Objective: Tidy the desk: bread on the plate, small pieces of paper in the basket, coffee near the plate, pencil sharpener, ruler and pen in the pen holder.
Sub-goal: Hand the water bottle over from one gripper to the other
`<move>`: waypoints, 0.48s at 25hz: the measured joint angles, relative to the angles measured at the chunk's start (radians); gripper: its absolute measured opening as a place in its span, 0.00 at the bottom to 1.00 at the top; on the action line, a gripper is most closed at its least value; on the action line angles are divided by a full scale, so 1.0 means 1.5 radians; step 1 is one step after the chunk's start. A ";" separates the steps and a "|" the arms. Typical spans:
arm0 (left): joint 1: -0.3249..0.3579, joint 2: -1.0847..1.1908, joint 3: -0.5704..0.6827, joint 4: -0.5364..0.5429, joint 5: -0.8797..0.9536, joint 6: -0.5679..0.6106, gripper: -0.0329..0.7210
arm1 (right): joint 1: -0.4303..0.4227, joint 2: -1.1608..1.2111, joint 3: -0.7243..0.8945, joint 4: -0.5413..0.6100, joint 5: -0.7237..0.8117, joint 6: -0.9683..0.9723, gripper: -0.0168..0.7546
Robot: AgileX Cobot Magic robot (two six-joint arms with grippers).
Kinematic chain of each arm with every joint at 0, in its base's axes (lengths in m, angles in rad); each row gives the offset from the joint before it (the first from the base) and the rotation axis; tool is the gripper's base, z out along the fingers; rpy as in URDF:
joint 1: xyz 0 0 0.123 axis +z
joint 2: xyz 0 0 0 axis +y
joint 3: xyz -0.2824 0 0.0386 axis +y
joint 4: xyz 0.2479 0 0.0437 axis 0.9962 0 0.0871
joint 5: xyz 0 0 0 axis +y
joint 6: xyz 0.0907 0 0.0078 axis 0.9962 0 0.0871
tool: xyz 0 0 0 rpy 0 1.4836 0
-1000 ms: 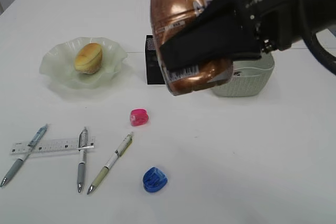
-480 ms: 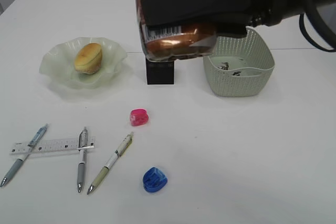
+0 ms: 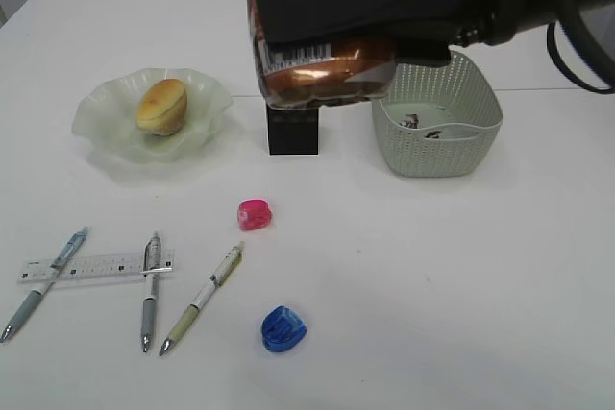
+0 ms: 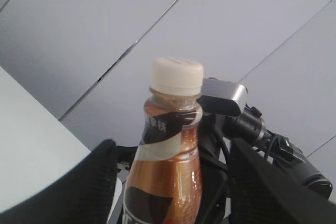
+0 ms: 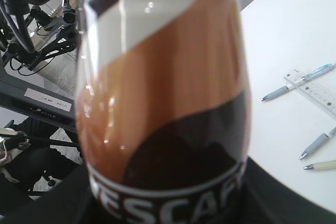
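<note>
The coffee [image 3: 317, 50], a brown Nescafe bottle, hangs high above the desk [image 3: 432, 285], close to the exterior camera. My right gripper [image 3: 356, 2] is shut on its body, and the label fills the right wrist view [image 5: 168, 129]. In the left wrist view the bottle [image 4: 170, 161] stands upright with its white cap up between the fingers of my left gripper [image 4: 173, 153], open with a gap on each side. The bread [image 3: 161, 106] lies on the plate [image 3: 101, 132]. The pen holder [image 3: 291, 132] is half hidden behind the bottle.
The basket [image 3: 442, 151] holds small pieces of paper [image 3: 423, 125]. A pink pencil sharpener [image 3: 255, 214] and a blue one [image 3: 283, 328] lie mid-desk. The ruler [image 3: 96, 266] lies at front left, crossed by two pens [image 3: 43, 283] [image 3: 151, 288], with a third pen [image 3: 204, 298] beside them.
Over the second the right arm carried the coffee up and to the left, uncovering the basket. In the last half second it barely moved.
</note>
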State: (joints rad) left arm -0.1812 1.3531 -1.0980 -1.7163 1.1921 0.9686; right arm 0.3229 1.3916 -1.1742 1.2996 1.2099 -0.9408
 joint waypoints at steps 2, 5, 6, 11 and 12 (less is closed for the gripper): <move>-0.002 0.006 0.000 -0.003 0.000 0.000 0.69 | 0.000 0.000 0.000 0.000 0.000 0.000 0.54; -0.010 0.009 0.000 -0.006 0.000 0.006 0.72 | 0.000 0.000 0.000 0.000 0.000 0.000 0.54; -0.016 0.011 0.000 -0.006 0.000 0.010 0.72 | 0.000 0.000 0.000 0.000 0.000 0.000 0.54; -0.041 0.037 0.000 -0.009 0.000 0.030 0.74 | 0.000 0.000 0.000 0.000 0.000 0.000 0.54; -0.042 0.044 0.000 -0.010 0.000 0.035 0.74 | 0.000 0.000 0.000 0.000 0.000 0.000 0.54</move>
State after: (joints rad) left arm -0.2448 1.4187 -1.0980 -1.7309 1.1921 1.0210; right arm 0.3229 1.3916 -1.1742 1.2996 1.2099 -0.9408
